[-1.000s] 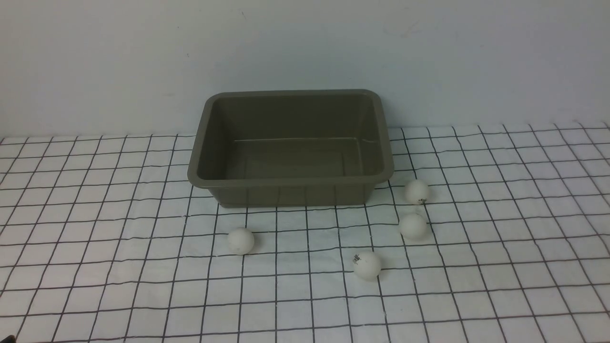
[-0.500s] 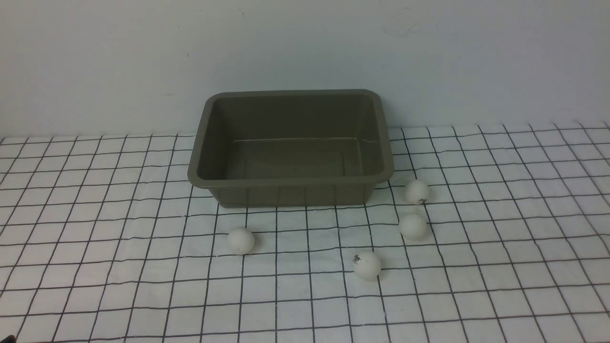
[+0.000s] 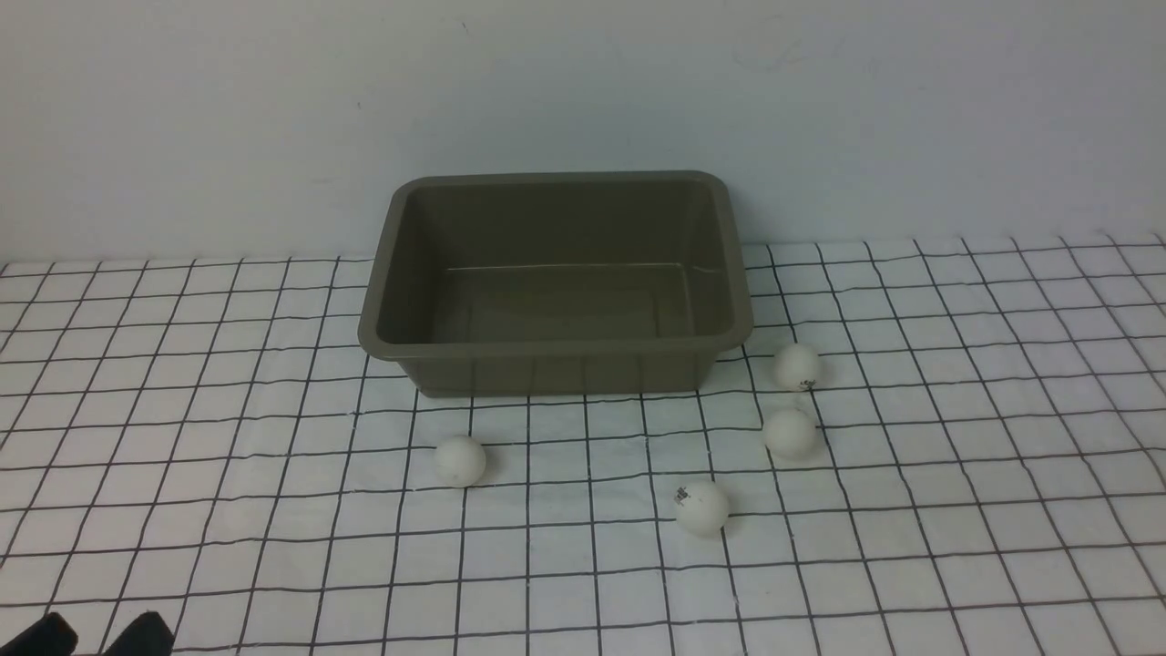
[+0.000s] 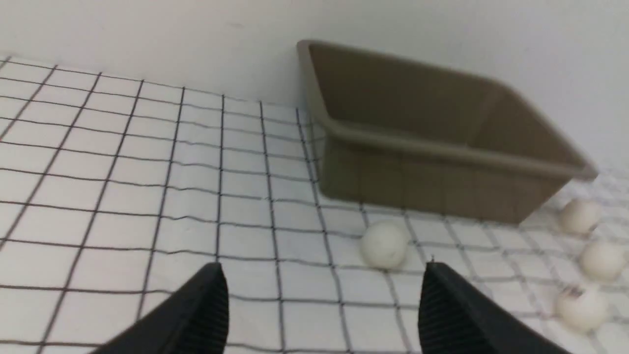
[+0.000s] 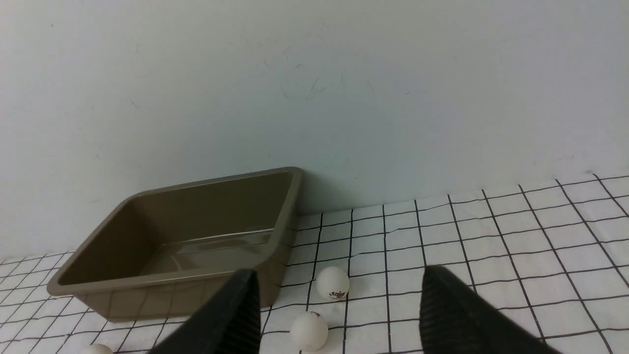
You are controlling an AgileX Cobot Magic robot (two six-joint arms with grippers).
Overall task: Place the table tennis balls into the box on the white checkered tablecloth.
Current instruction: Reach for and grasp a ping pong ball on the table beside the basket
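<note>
Checkered tablecloth (image 4: 98,206) beneath wide-open, empty left gripper (image 4: 324,275)

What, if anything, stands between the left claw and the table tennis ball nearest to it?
Nothing visible does. The open left claw faces that table tennis ball across bare white checkered tablecloth. The box stands just beyond the ball, so only its near wall must be cleared afterwards.

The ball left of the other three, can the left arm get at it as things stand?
Probably yes. The left claw is open, and the ball lies just ahead of it on the cloth, apart from the box. Nothing stands between them.
</note>
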